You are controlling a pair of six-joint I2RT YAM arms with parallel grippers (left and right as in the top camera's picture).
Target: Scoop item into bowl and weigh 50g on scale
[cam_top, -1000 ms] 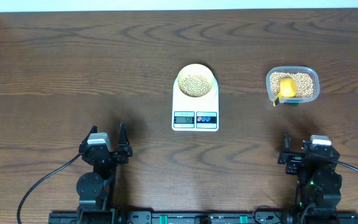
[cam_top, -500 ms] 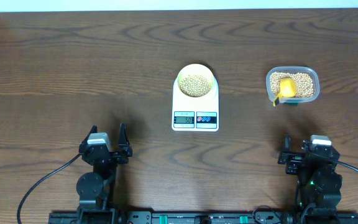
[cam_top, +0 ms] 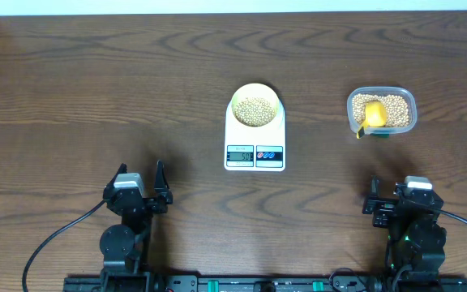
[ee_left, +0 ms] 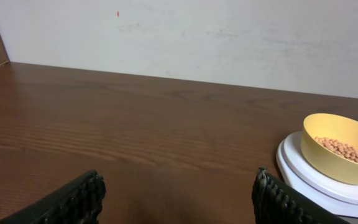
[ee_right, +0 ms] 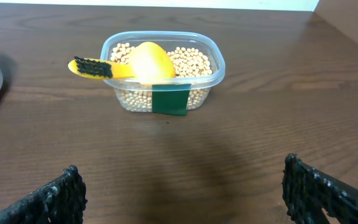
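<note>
Two grippers sat at the bottom of the overhead frame: left gripper (cam_top: pixel 139 172) and right gripper (cam_top: pixel 395 188), both spread wide, holding nothing, well apart from every item. At centre, the bowl (ee_left: pixel 328 155) of beans (cam_top: pixel 255 110) stood on the scale (cam_top: pixel 254 139), its display too small to read. At upper right, a clear tub (ee_right: pixel 219 65) held more beans and a yellow scoop (ee_right: pixel 145 61).

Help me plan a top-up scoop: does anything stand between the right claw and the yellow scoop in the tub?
Nothing visible does. Only bare table lies between the open right claw and the clear tub. The scoop rests on the beans inside, its handle poking out over the rim.
</note>
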